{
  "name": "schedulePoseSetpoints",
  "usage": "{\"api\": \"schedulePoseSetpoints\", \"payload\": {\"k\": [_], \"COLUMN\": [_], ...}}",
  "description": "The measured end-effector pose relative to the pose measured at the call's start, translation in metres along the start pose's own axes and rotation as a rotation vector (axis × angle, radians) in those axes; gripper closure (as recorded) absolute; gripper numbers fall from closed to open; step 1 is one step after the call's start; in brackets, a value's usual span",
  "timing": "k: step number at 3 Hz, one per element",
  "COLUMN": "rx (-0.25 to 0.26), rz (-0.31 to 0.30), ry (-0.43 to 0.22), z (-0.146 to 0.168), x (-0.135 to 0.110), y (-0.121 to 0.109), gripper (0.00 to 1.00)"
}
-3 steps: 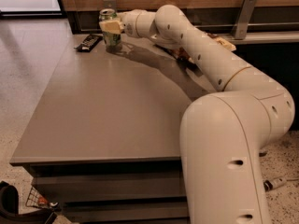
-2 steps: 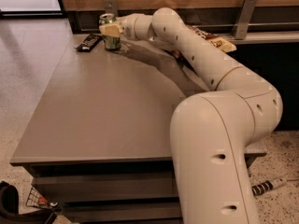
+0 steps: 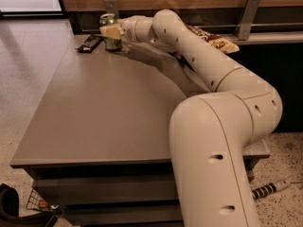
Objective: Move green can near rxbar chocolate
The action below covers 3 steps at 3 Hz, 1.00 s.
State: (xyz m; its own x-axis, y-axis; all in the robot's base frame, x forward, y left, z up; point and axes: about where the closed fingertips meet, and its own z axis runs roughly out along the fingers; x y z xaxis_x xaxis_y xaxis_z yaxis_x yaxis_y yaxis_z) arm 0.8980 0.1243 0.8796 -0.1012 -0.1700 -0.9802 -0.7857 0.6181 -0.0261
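The green can (image 3: 108, 21) stands upright at the table's far left corner, its base on or just above the top. My gripper (image 3: 111, 31) reaches in from the right and is opening around the can's middle, with a pale finger (image 3: 110, 30) across its front. The rxbar chocolate (image 3: 90, 43), a flat black bar with white lettering, lies on the table just left of the can, a small gap apart. My arm (image 3: 199, 56) stretches across the table's right side and hides part of it.
A brown-and-yellow chip bag (image 3: 214, 39) lies at the back right behind my arm. A wooden wall panel with metal brackets (image 3: 245, 16) runs along the back. The table's left edge (image 3: 42, 108) drops to the floor. A wire basket (image 3: 38, 203) sits below left.
The gripper and the green can have shifted slightly left, closer to the rxbar chocolate. The arm's elbow has swung with it. The bar has not moved.
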Motion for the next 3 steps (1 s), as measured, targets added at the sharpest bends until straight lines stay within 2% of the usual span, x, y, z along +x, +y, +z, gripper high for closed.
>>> {"api": "schedulePoseSetpoints", "payload": {"k": [3], "rx": [0.000], "rz": [0.000], "ry": [0.000], "z": [0.0002], "x": [-0.0003], "y": [0.0003], "gripper": [0.13]}}
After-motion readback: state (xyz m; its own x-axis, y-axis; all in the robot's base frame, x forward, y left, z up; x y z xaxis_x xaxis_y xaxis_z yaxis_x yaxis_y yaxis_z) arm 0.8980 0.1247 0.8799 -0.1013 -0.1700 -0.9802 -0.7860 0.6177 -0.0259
